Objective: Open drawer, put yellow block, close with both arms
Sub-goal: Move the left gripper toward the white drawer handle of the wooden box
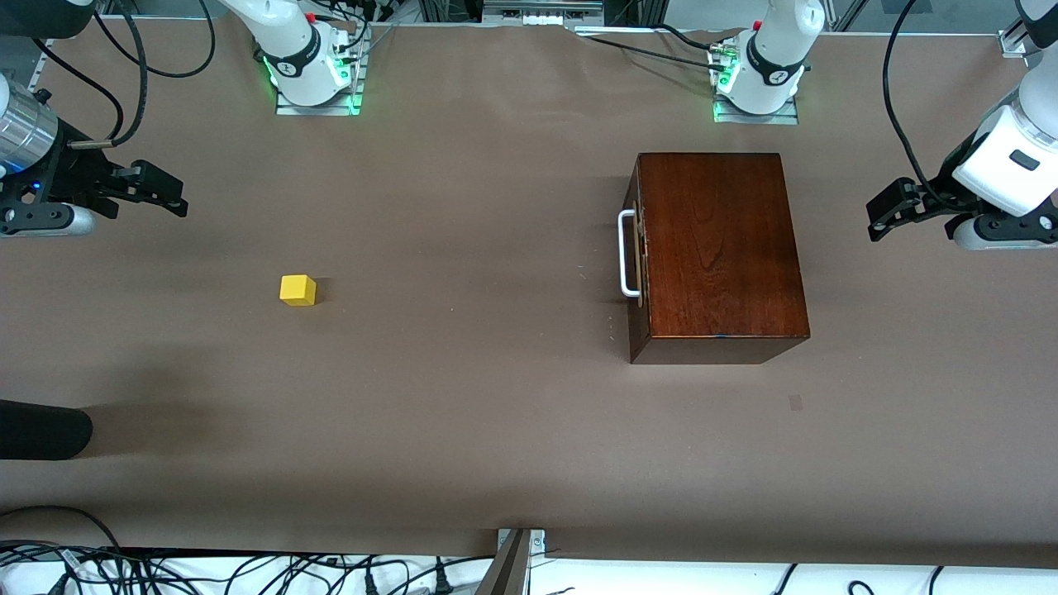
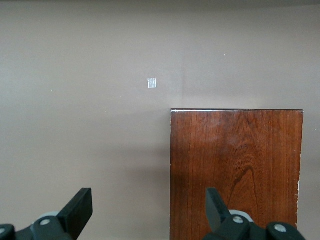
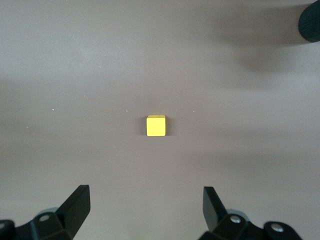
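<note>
Here the drawer is seen fully pushed into the dark reddish-brown wooden box, its front flush with the box and its white loop handle turned toward the right arm's end of the table. The box stands on the brown table toward the left arm's end. The yellow block is set on the bare table well apart from the box, toward the right arm's end, and slightly nearer to the front camera than the handle.

The left gripper is held in the air at the left arm's end of the table, beside the box and clear of it; its jaws are spread apart with nothing between them. In the left wrist view the box top is shown under one finger.

The right gripper is held in the air at the right arm's end, its jaws likewise spread and empty. In the right wrist view the block is seen on the table, apart from the fingers.

A small pale mark lies on the table nearer to the front camera than the box.
</note>
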Robot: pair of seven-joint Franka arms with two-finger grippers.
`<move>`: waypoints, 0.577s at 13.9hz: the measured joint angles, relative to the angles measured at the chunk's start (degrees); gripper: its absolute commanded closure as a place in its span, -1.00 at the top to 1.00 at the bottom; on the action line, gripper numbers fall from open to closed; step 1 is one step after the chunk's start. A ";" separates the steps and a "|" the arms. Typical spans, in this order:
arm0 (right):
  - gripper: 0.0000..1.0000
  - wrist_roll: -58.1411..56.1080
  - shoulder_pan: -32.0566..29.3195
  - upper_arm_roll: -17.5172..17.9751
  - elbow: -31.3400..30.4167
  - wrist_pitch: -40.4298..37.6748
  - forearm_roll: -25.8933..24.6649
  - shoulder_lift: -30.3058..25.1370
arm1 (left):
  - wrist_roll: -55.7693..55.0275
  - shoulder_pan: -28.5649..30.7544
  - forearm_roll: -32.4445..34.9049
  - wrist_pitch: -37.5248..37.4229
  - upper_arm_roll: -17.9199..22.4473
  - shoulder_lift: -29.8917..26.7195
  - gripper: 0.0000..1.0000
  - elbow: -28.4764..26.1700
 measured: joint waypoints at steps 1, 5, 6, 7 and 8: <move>1.00 0.00 0.00 0.00 0.00 0.00 0.00 0.00 | 0.00 -0.01 0.00 -0.14 -0.01 0.00 1.00 0.00; 1.00 0.00 0.00 0.00 0.00 0.00 0.00 0.00 | -0.03 -0.05 0.00 -1.31 -0.07 0.00 1.00 0.00; 1.00 0.00 0.00 0.00 0.00 0.00 0.00 0.00 | -0.03 -0.06 0.00 -1.73 -0.07 0.00 1.00 0.00; 1.00 0.00 0.00 0.00 0.00 0.00 0.00 0.00 | -0.03 -0.09 0.00 -2.35 -0.07 0.00 1.00 0.00; 1.00 0.00 0.00 0.00 0.00 0.00 0.00 0.00 | -0.03 -0.18 0.00 -3.50 -0.10 0.00 1.00 0.00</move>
